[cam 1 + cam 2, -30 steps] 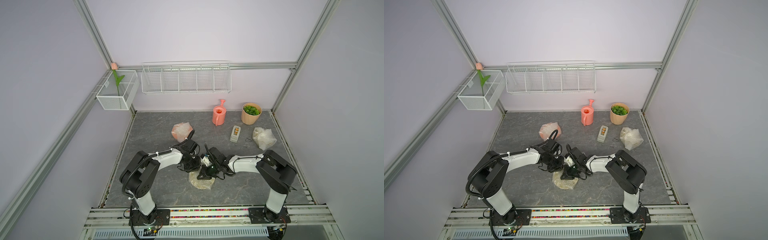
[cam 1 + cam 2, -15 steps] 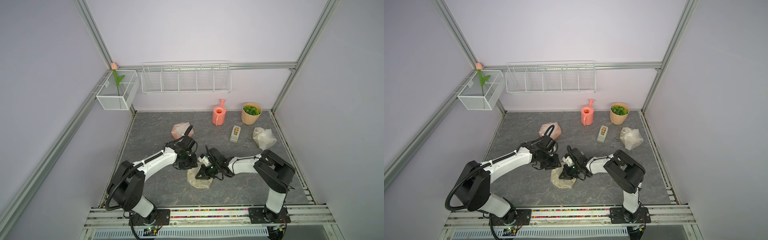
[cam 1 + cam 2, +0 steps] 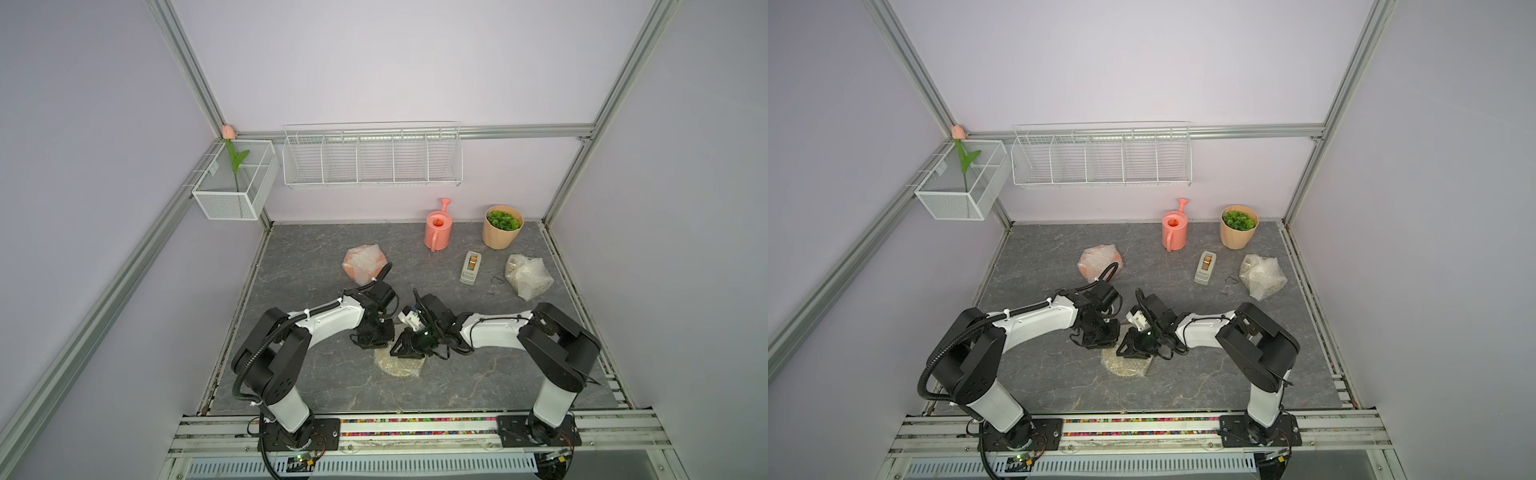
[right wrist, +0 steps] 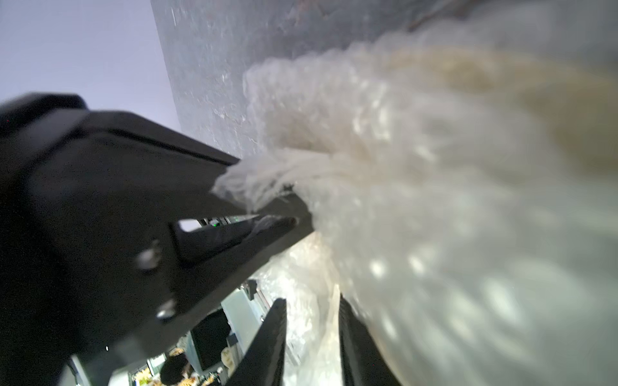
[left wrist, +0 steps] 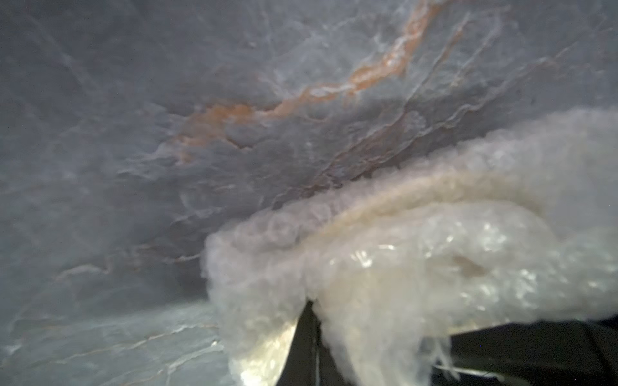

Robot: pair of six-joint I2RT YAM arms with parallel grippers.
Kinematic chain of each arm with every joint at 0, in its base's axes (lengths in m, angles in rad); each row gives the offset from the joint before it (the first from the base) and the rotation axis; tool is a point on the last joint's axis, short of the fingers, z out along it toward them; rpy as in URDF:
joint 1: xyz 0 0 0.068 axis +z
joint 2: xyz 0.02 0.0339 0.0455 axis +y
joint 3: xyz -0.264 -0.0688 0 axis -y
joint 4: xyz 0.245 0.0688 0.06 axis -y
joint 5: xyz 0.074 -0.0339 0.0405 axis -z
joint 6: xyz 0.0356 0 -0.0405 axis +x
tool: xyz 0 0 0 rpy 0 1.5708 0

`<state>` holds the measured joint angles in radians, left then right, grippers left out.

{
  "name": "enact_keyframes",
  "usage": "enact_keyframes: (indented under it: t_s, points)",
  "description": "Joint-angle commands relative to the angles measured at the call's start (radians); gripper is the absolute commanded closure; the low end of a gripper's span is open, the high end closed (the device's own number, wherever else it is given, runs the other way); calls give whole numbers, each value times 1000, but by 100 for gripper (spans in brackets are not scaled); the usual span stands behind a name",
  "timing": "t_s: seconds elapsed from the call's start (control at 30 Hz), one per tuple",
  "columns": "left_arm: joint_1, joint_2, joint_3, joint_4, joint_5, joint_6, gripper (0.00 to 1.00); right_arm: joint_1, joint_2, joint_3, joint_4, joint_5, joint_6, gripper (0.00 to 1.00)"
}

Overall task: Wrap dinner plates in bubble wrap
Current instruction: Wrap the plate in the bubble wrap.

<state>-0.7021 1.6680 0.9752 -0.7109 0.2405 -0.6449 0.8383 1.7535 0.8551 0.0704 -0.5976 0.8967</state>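
Grey worktop (image 3: 316,257), pale veins everywhere, and a rusty-orange streak up close! Bubble wrap (image 5: 434,267) whitish, glinting, the plate (image 5: 411,192) showing cream-tan through it. Far bundle (image 3: 363,264) glows orange; right bundle (image 3: 528,276) whitish with tan speckle. Salmon-pink watering can (image 3: 438,230), tan pot (image 3: 500,237), green leaves.
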Motion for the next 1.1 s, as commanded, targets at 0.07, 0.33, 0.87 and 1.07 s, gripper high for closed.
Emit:
enact_keyframes:
  t_s: [0.07,0.33,0.87,1.07]
  points:
    - [0,30,-42,-38,-30,24,100,-137,-146,18,-244,41,-112,55]
    - [0,20,-51,-41,-37,21,100,-433,-122,89,-362,23,-237,43]
    - [0,29,-44,-28,-23,15,100,-419,88,161,-103,-290,-127,49]
    - [-1,31,-49,-29,-26,13,100,-375,-10,123,-153,-237,-127,92]
